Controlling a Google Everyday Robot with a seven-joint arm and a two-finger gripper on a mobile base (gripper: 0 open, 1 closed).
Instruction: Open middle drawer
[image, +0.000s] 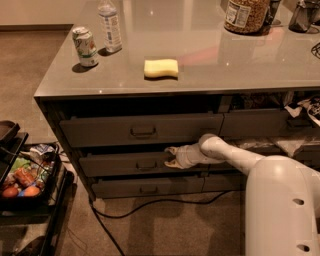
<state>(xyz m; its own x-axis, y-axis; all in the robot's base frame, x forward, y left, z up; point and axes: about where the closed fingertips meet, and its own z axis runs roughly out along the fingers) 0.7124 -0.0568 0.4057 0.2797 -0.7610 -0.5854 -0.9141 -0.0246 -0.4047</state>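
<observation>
The middle drawer (112, 165) sits in the left-hand stack under the worktop (225, 55), between the taller top drawer (100, 132) and the bottom drawer (120, 188). Its front stands slightly proud of the one above, with a dark gap over its top edge, so I'd judge it barely started, nowhere near open.

The arm (235, 156) reaches in low from the right, level with that drawer, which puts it in line for a straight pull outward. The gripper (170, 156) is at the right part of the drawer front, just beside the small bar handle (146, 164) but not on it. Its two fingers are spread one above the other: the upper at the drawer's top edge, the lower against the front face. It looks to be hooking the top lip rather than the handle, though I can't tell how firmly it bears on it.

Up on the worktop, a can (86, 46) and bottle (110, 25) stand near the left edge, and a yellow sponge (161, 68) lies near the front edge, all clear of the work.
</observation>
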